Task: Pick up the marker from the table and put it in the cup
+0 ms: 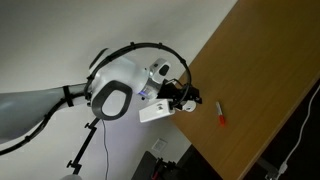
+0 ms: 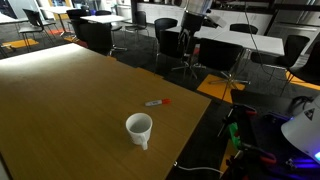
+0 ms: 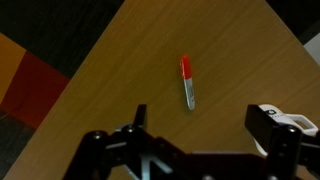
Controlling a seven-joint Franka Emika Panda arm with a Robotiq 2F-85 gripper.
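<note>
The marker is red-orange with a pale grey end. The table is plain medium-brown wood. The cup is white outside and dark inside. The gripper is black. The floor shows red, orange and dark patches.

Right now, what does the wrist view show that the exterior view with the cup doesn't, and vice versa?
Wrist view only: a clear look at the gripper, fingers spread open. Exterior view only: office chairs behind. Both: the white cup, upright, apart from the marker lying flat on the brown table.
</note>
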